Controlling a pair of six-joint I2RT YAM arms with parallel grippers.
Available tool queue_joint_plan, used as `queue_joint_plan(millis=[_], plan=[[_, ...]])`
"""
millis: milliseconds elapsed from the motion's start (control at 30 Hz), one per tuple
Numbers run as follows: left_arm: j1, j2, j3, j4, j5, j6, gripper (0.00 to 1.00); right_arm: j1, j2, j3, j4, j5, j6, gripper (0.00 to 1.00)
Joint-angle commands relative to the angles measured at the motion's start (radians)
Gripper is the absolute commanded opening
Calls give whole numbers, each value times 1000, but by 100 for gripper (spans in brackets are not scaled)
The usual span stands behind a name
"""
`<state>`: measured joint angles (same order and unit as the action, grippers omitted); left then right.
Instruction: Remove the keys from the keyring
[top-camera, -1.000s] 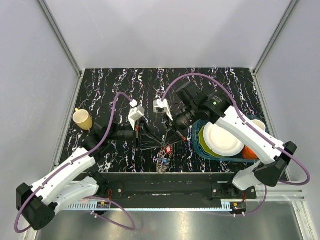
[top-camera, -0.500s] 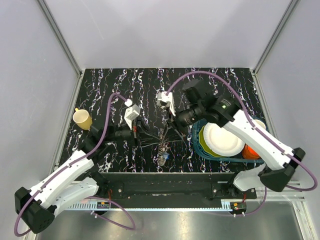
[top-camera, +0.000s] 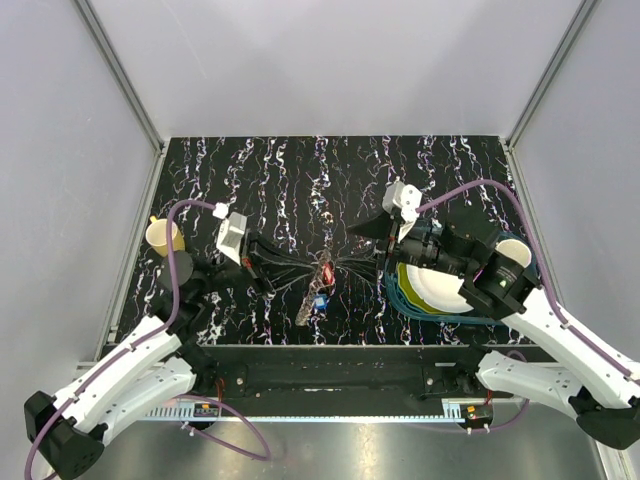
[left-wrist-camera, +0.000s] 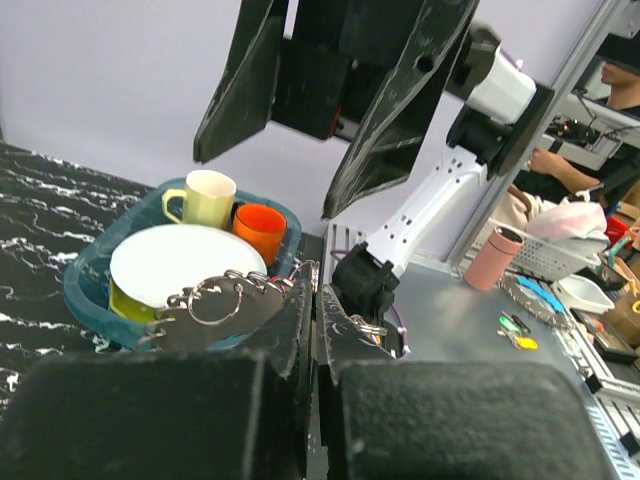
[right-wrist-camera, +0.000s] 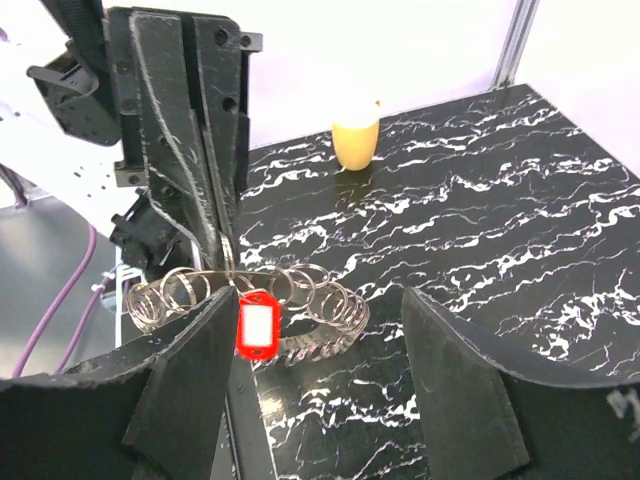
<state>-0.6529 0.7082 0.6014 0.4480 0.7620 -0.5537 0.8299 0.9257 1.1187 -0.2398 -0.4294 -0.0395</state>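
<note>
The keyring (right-wrist-camera: 300, 300), a metal band fringed with small rings, hangs above the table by its edge from my left gripper (right-wrist-camera: 225, 255), which is shut on it. On it hangs a red key (right-wrist-camera: 255, 323) next to my right gripper's left finger. In the top view the keyring (top-camera: 312, 300) stretches between the arms with the red key (top-camera: 326, 270) and a blue key (top-camera: 319, 301). My right gripper (right-wrist-camera: 320, 335) stands open just short of the ring and holds nothing. In the left wrist view, the keyring (left-wrist-camera: 215, 300) shows beside my shut left gripper (left-wrist-camera: 315, 295).
A yellow cup (top-camera: 165, 238) stands at the table's left edge. A blue basin (top-camera: 400, 290) with a white plate (top-camera: 440, 285) and cups sits at the right under my right arm. The table's front edge runs just below the keyring.
My right gripper has opened, let go of the keyring and moved up and forward. My left gripper has risen, shut on the keyring.
</note>
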Motion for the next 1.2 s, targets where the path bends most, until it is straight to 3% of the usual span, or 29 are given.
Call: queue_joint_plan(millis=[0,133,333,800,1033,1167], plan=[[-1,-30,-23,289,-96,-64,0,-2,-14,-65,220,44,33,72],[-1,-18,-38,402,-124,-120,0,-2,-11,-85,232,8,59,72],[1,2,-98,621,-188,-236,0,-2,-14,-148,387,-121,85,71],[1,23,-180,830,-314,-339,0,-2,54,-166,560,-169,144,73],[2,28,-170,822,-302,-341,0,-2,90,-129,626,-224,159,55],[2,31,-169,816,-297,-341,0,-2,90,-131,660,-230,141,52]])
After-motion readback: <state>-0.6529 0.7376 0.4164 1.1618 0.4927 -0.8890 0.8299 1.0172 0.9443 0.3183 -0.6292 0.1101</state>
